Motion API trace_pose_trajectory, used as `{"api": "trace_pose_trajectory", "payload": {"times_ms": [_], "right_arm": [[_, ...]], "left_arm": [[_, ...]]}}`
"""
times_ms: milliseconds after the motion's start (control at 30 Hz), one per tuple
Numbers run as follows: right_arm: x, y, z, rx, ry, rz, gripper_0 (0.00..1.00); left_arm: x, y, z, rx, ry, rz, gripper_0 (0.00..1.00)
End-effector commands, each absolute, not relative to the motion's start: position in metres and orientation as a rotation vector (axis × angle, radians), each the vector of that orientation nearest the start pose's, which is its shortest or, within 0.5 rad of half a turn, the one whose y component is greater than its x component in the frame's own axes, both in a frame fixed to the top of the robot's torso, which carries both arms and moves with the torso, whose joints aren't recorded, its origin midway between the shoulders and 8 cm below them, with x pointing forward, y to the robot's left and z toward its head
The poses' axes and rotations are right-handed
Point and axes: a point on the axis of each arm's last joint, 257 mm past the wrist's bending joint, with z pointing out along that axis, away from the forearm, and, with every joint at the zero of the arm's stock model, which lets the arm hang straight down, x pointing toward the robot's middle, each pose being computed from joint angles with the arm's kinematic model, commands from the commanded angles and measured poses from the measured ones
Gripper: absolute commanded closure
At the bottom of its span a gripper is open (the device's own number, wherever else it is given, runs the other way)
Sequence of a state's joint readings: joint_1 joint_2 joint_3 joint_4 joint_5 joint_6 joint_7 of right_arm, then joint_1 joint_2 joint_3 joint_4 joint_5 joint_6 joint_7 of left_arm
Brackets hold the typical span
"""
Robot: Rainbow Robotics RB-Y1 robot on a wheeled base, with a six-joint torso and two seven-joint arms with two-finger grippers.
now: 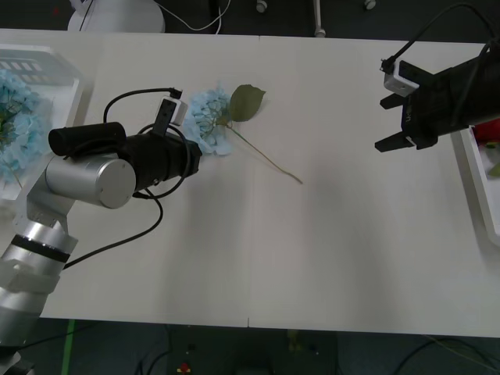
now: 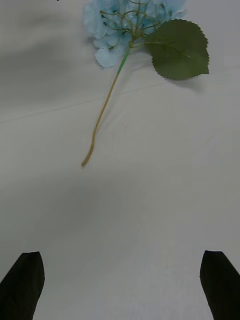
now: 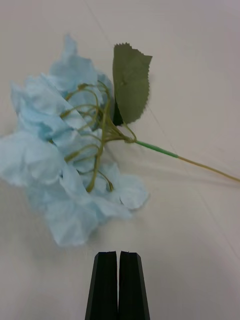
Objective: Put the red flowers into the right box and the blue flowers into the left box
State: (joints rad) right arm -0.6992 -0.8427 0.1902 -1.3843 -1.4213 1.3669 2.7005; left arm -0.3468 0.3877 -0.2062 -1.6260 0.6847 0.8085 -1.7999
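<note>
- On the table's far middle, the blue flower [image 1: 211, 119] is lying loose; I'm hovering the left gripper [image 3: 119, 280] just beside it, fingers pressed together.
- I'm judging next: spreading them, pinching it, carrying to the left box [image 1: 69, 86].
- I'm holding the right gripper [image 1: 394, 117] spread, and moving it.

Setting: robotics lab or test room, staged tabletop trial.

Plain white table [image 1: 312, 258] with a seam down its middle, bare apart from artificial props and white plastic trays at its 9 and 3 o'clock edges. Dark floor beyond the 12 o'clock edge, with white furniture bases [image 1: 117, 16], caster feet and loose cables [image 1: 195, 27]. Exposed wiring on the robot arms; more cabling on the floor at 6 o'clock.
</note>
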Motion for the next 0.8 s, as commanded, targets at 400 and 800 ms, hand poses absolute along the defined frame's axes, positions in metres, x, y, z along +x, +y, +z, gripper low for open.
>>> {"api": "trace_pose_trajectory", "payload": {"times_ms": [400, 800], "right_arm": [[0.498, -0.176, -0.112, -1.633, 1.671, 0.328, 0.10], [0.501, -0.179, -0.117, -1.639, 1.681, 0.308, 0.10]], "left_arm": [[0.493, 0.167, -0.224, 0.534, 2.123, -0.328, 0.92], [0.544, 0.147, -0.213, 0.464, 2.129, -0.401, 0.00]]}}
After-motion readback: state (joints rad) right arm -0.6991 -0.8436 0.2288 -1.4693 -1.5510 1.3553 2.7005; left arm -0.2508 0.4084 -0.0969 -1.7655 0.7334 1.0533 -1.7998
